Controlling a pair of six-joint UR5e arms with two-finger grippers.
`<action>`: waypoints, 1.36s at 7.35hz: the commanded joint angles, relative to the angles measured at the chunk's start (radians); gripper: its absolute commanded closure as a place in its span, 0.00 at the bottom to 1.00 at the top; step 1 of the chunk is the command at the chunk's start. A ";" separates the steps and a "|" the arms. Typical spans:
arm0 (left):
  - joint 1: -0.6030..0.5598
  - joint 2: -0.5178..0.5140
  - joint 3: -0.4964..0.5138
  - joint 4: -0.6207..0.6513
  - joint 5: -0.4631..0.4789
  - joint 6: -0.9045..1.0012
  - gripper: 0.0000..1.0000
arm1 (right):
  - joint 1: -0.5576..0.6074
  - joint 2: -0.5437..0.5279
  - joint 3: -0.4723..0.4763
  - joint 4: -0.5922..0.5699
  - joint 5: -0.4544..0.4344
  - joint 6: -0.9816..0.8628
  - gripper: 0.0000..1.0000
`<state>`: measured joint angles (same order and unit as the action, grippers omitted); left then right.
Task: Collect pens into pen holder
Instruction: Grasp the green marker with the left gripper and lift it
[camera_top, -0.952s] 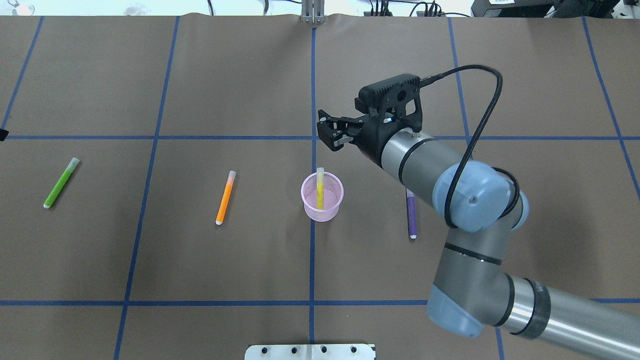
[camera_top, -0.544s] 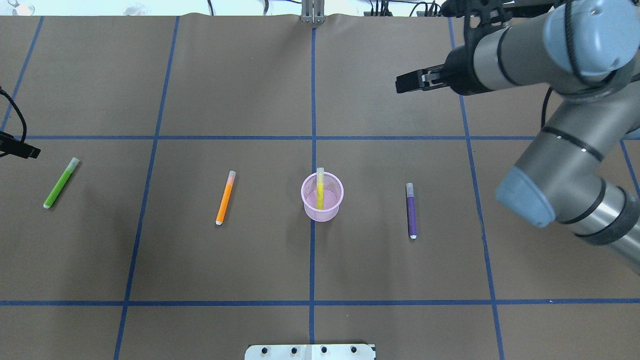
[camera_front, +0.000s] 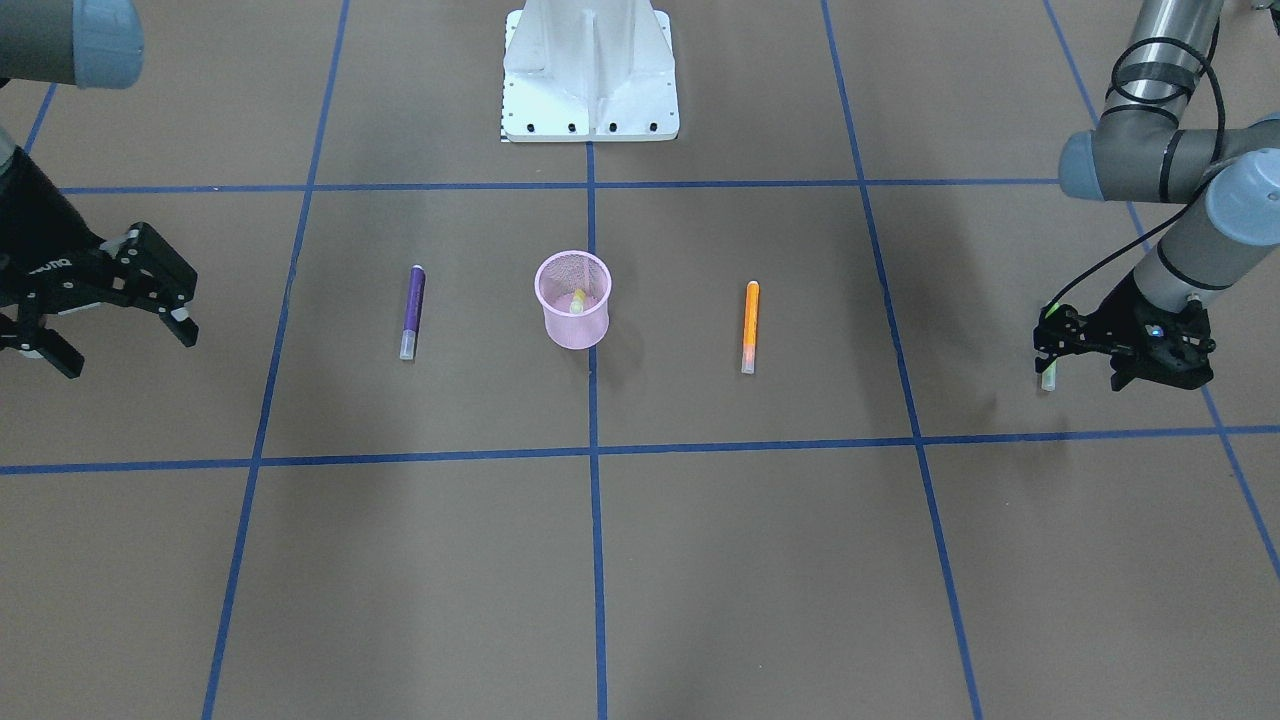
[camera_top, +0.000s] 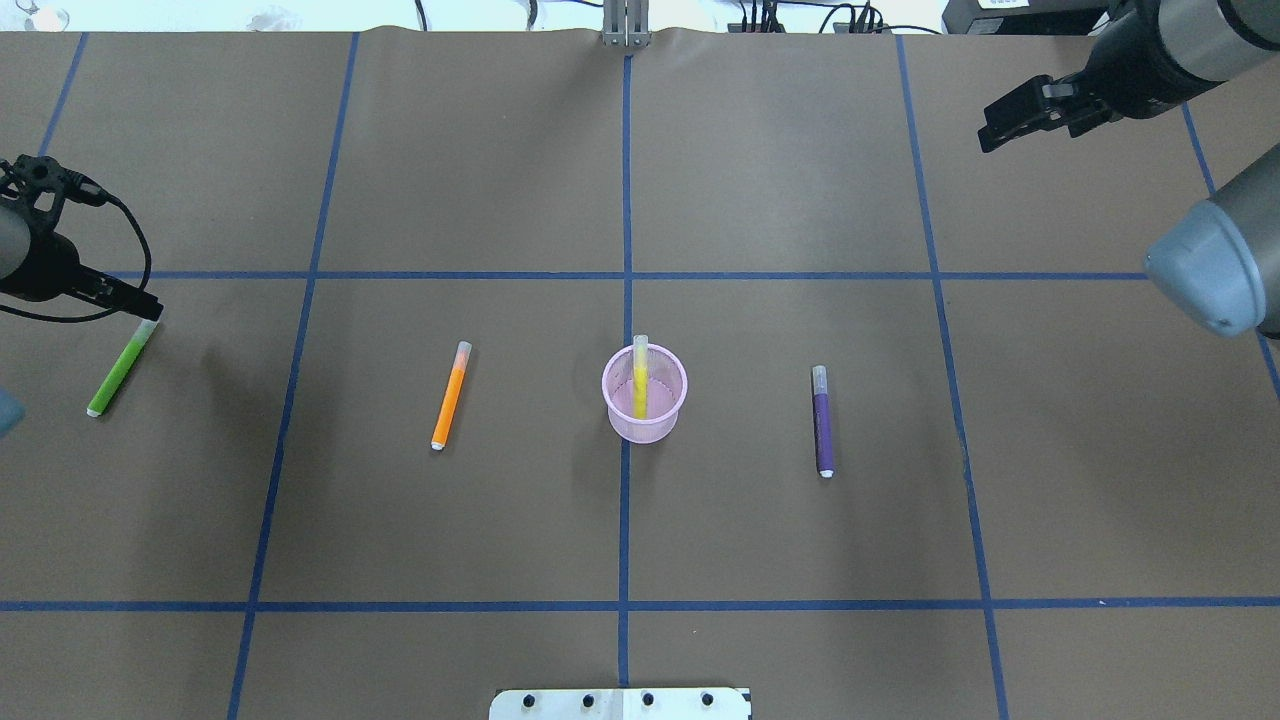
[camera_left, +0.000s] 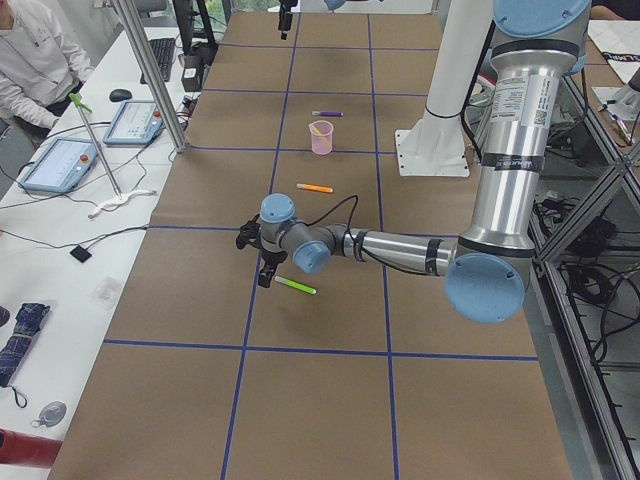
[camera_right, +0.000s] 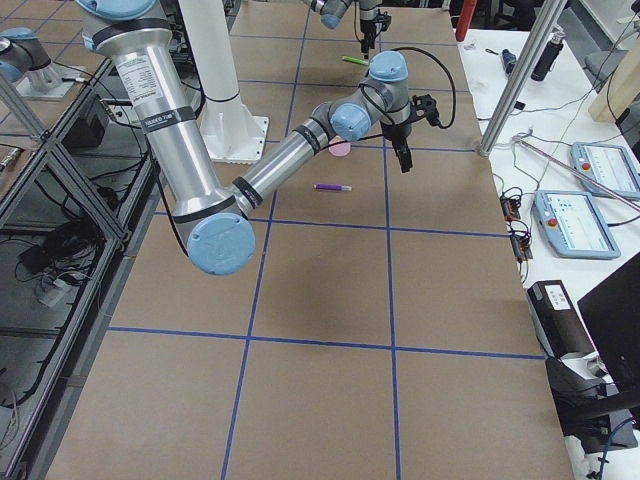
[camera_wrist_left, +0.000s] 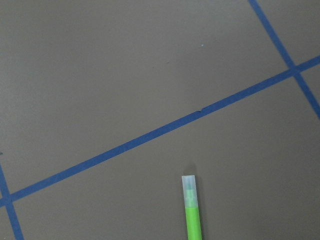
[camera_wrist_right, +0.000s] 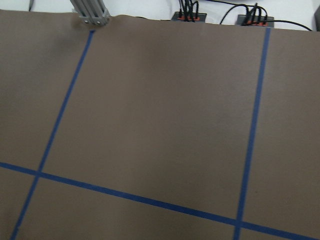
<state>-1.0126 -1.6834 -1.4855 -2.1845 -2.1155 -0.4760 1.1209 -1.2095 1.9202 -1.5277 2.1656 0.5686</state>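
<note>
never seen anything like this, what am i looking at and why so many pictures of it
These are two robot arms at a brown table, each ending in a two-finger gripper. All the pictures show one moment. One camera looks down from behind the robot, one faces it, two look along the table from its ends, and one sits on each wrist.

A pink mesh pen holder stands mid-table with a yellow pen standing in it. An orange pen, a purple pen and a green pen lie flat on the table.

The left gripper hovers over the green pen's capped end. The right gripper is open, off to the side. Neither holds anything.
</note>
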 joint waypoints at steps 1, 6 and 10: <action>0.009 -0.004 0.010 -0.012 0.002 0.000 0.46 | 0.019 -0.009 0.000 -0.020 0.016 -0.038 0.00; 0.038 0.020 0.005 -0.014 0.000 0.000 0.57 | 0.017 -0.007 0.005 -0.014 0.026 -0.038 0.00; 0.046 0.042 0.007 -0.014 0.002 0.025 0.65 | 0.019 -0.008 0.006 -0.012 0.026 -0.038 0.00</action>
<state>-0.9666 -1.6523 -1.4790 -2.1982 -2.1144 -0.4631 1.1394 -1.2168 1.9262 -1.5402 2.1920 0.5308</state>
